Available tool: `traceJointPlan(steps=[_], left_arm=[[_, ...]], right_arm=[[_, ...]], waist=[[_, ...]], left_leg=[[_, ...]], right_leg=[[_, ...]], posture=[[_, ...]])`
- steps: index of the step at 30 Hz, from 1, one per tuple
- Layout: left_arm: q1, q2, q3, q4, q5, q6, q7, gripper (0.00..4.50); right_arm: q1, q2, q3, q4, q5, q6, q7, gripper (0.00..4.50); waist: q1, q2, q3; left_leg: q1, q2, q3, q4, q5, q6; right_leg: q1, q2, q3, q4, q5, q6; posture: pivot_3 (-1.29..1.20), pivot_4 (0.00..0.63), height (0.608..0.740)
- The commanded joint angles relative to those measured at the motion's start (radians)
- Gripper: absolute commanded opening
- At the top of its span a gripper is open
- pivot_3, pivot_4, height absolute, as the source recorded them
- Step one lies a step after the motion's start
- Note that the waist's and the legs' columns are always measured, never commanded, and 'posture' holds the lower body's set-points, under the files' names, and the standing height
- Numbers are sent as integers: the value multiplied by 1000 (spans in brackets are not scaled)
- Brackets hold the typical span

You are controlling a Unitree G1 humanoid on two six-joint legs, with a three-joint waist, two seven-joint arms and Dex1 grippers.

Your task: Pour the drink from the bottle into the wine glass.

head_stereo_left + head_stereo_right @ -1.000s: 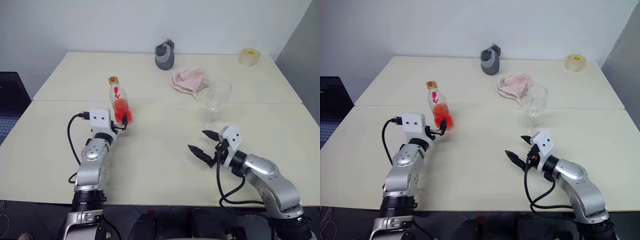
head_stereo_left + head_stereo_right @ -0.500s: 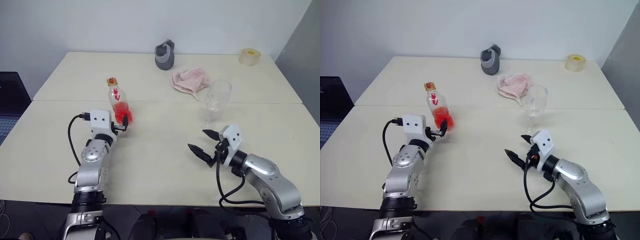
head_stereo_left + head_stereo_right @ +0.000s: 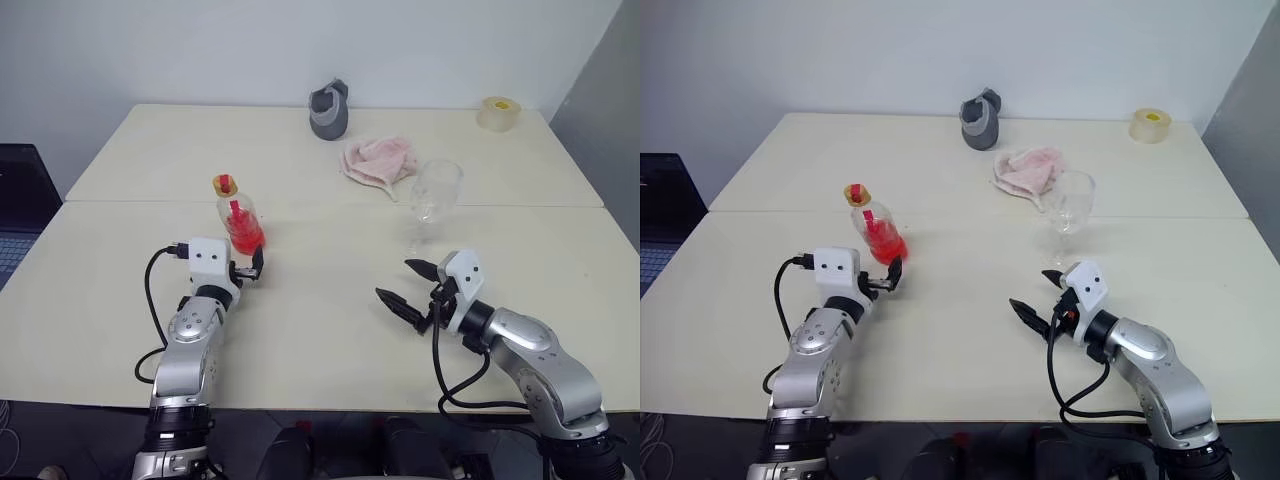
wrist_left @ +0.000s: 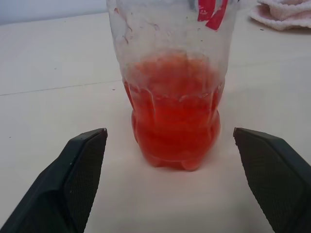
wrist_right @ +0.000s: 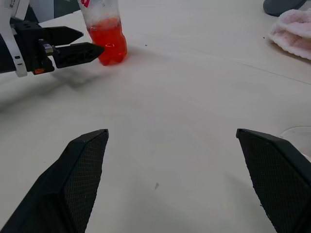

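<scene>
I see the bottle (image 3: 238,218) upright, cap up, red-and-white label unreadable — left gripper (image 3: 254,268) spread wide, released, just short of it

Cream table (image 3: 300,330); bottle (image 3: 238,222), wine glass (image 3: 432,203), pink cloth (image 3: 379,160), perhaps tape (image 3: 498,112).

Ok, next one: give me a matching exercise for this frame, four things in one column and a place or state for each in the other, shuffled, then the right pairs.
Things:
1. bottle
2. wine glass
3. cloth
4. tape roll

Places or states:
A. far right corner of the table
B. crumpled, pink, just behind the glass
C. upright, partly full of red drink, in front of the open left gripper
D. empty, standing beyond the open right gripper

Pairs: 1-C, 2-D, 3-B, 4-A
</scene>
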Motion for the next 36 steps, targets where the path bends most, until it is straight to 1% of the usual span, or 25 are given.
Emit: traceJointPlan(steps=[1, 18, 33, 36], left_arm=[[11, 0, -2, -47, 6, -5, 2, 4479], [-128, 7, 1, 131, 20, -82, 1, 4479], [-295, 24, 14, 370, 12, -217, -9, 4479], [-300, 22, 14, 390, 7, -247, -15, 3853]], right_arm=[[3, 3, 3, -35, 6, -16, -4, 4500], [12, 7, 7, -34, -3, -30, -22, 4500], [21, 4, 2, -43, -4, -28, -45, 4500], [20, 2, 0, -43, -6, -27, -48, 4500]], waist=[[1, 0, 0], [1, 0, 0], [1, 0, 0], [1, 0, 0]], left_leg=[[0, 0, 0, 0, 0, 0], [0, 0, 0, 0, 0, 0], [-1, -1, 0, 0, 0, 0], [-1, -1, 0, 0, 0, 0]], right_leg=[[0, 0, 0, 0, 0, 0], [0, 0, 0, 0, 0, 0], [0, 0, -1, 0, 0, 0], [-1, 0, -1, 0, 0, 0]], posture=[[0, 150, 740], [0, 150, 740], [0, 150, 740], [0, 150, 740]])
